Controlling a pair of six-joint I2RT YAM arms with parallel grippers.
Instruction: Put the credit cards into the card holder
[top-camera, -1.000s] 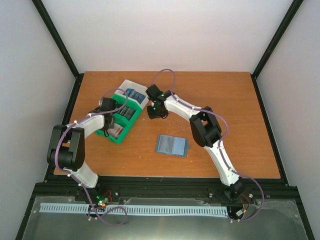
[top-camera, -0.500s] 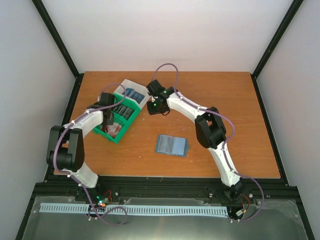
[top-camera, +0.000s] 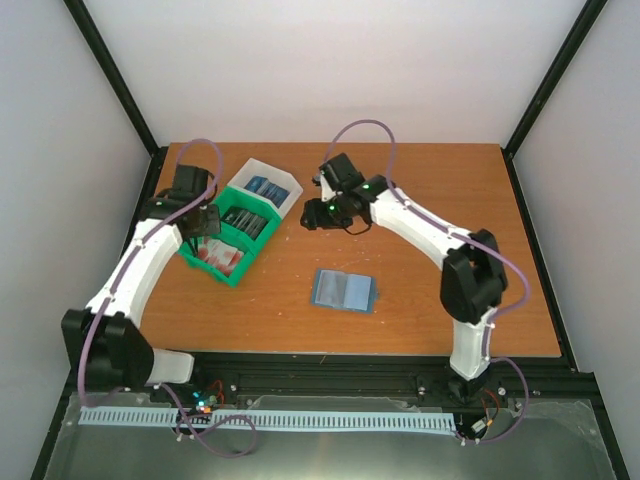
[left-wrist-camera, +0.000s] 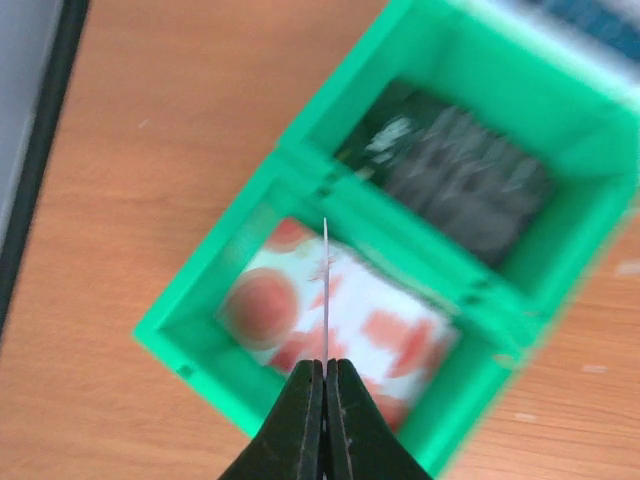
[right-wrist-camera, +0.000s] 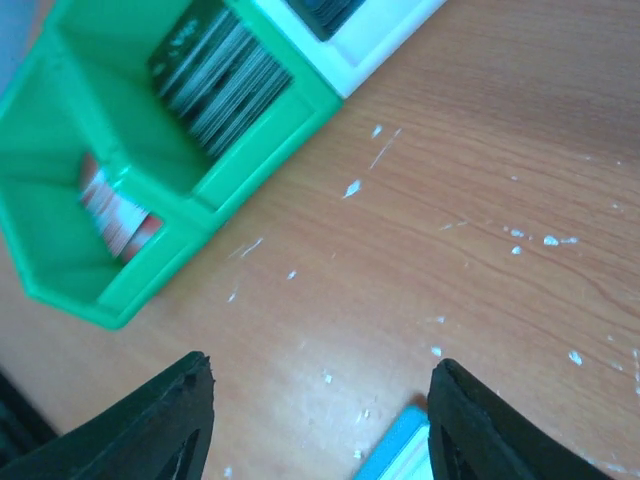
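Note:
My left gripper (left-wrist-camera: 326, 365) is shut on a thin credit card (left-wrist-camera: 325, 290) seen edge-on, held above the near compartment of the green bin (left-wrist-camera: 200, 340). Red-and-white credit cards (left-wrist-camera: 400, 335) lie in that compartment, and dark ones (left-wrist-camera: 460, 180) fill the compartment behind. From above, the left gripper (top-camera: 200, 221) hangs over the bin's left end. The teal card holder (top-camera: 343, 290) lies open on the table's middle. My right gripper (top-camera: 314, 214) is open and empty above bare wood, right of the bins. Its wrist view shows the gripper (right-wrist-camera: 320, 370) and a corner of the card holder (right-wrist-camera: 400, 455).
A white bin (top-camera: 266, 186) with blue cards adjoins the green bin (top-camera: 232, 262) at its far end. White specks dot the wooden table (right-wrist-camera: 470, 200). Black frame rails run along the table's left edge (top-camera: 150, 200) and near edge.
My left gripper shut on a card and rose, staying over the bin. The right gripper drew back to the right of the bins and opened wider.

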